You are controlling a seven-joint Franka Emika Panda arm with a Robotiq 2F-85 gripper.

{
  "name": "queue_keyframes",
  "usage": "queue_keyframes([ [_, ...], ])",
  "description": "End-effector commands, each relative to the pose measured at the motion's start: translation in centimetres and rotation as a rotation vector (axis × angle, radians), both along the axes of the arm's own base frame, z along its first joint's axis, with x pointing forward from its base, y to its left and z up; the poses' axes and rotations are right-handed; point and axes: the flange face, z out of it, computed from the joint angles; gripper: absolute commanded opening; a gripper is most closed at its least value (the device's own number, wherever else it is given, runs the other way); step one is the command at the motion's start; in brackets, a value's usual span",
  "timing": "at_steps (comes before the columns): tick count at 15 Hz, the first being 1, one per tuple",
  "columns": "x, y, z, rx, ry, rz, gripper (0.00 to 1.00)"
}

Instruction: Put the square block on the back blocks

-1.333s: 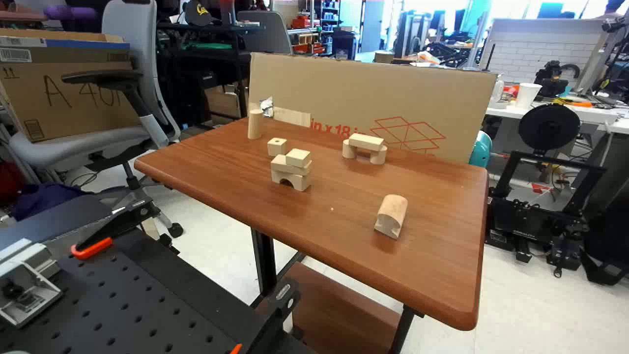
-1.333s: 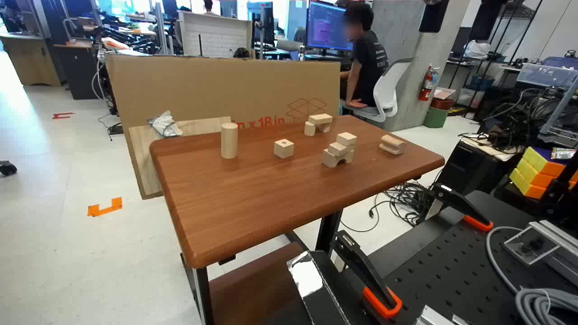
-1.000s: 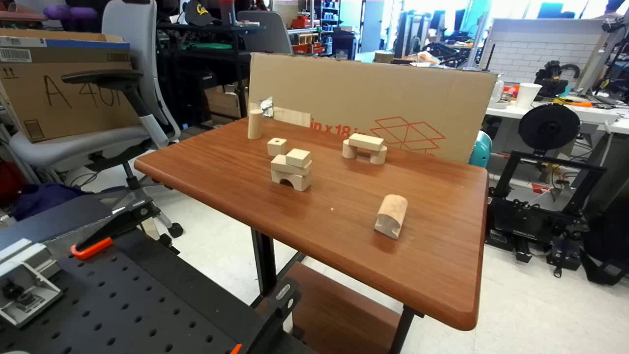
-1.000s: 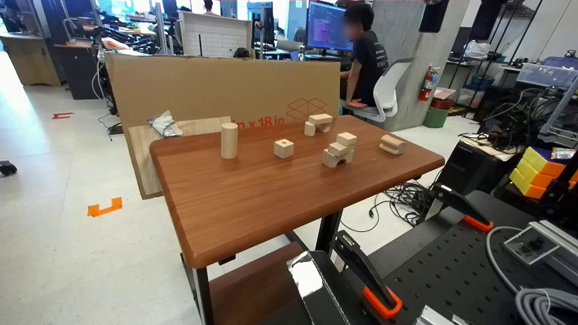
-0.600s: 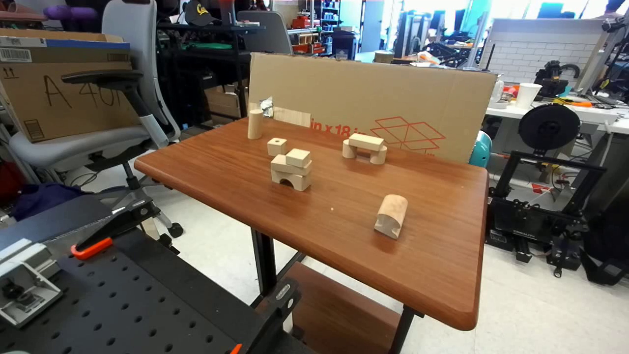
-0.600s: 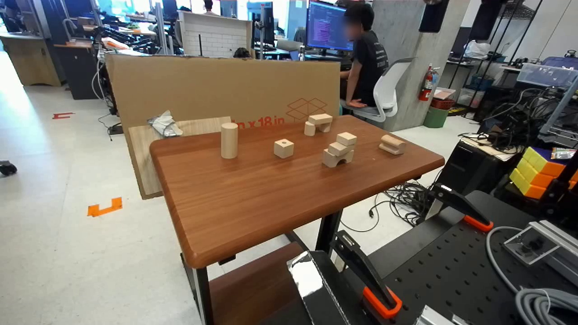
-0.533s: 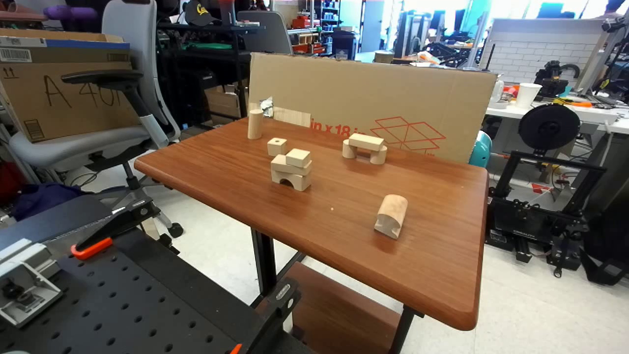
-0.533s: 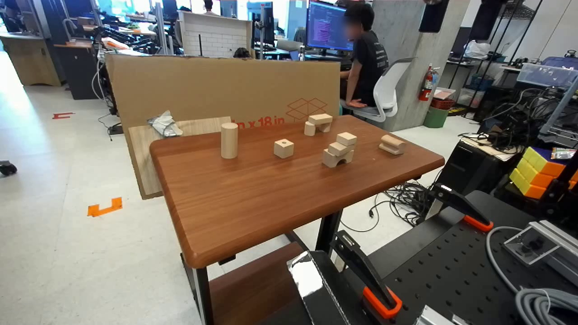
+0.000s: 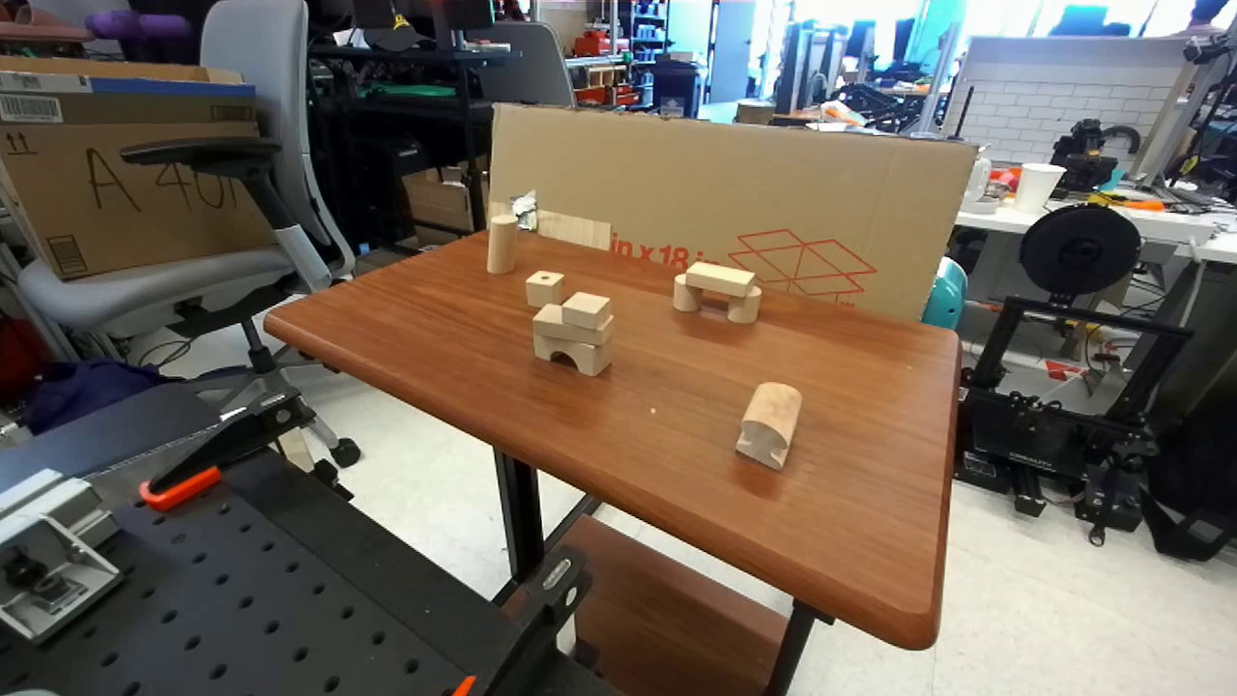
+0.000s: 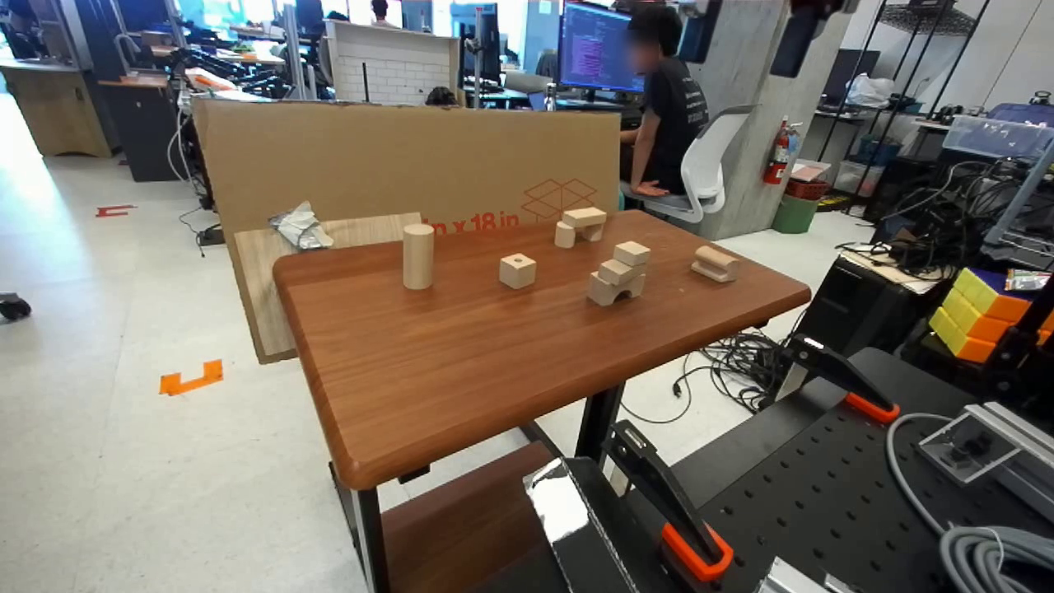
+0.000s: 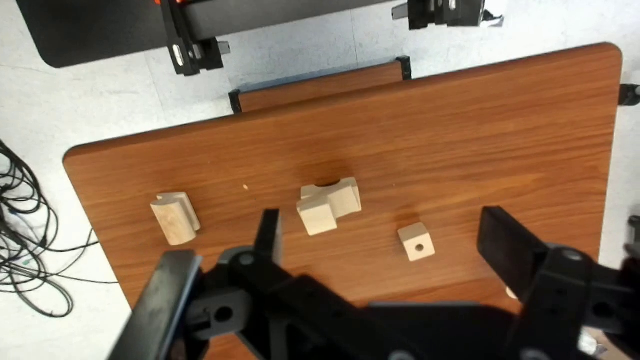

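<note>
The square block (image 9: 545,289), a small light-wood cube with a hole in its top, sits alone on the table in both exterior views (image 10: 517,272). The back blocks (image 9: 721,279), a flat plank across two short round blocks, stand near the cardboard (image 10: 585,218). They are hidden in the wrist view. My gripper (image 11: 381,214) is wide open and empty, high above the table. In the wrist view the square block (image 11: 417,242) shows between the fingers, far below them. The fingertips hang at the top edge of an exterior view (image 10: 741,64).
A stack of blocks on an arch piece (image 9: 572,338) stands close to the square block. A tall cylinder (image 10: 418,257) stands near the table's edge. A rounded block (image 9: 771,425) lies apart. A cardboard sheet (image 9: 734,193) rises behind the table.
My gripper has moved sideways at the top of the exterior views, to the left in the view where its fingers show best. The blocks have not moved.
</note>
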Motion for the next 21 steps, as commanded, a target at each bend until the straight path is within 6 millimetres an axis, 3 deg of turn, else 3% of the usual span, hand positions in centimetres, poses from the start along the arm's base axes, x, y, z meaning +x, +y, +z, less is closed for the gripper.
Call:
queue_keyframes([
  [1, 3.9, 3.0, -1.6, 0.011, -0.042, 0.026, 1.00],
  [6, 7.9, 6.7, -5.2, -0.012, -0.096, 0.105, 1.00],
  [14, 12.8, 6.7, -11.9, -0.060, -0.031, 0.092, 1.00],
  [21, 15.4, 8.1, -15.7, -0.065, 0.023, 0.110, 1.00],
])
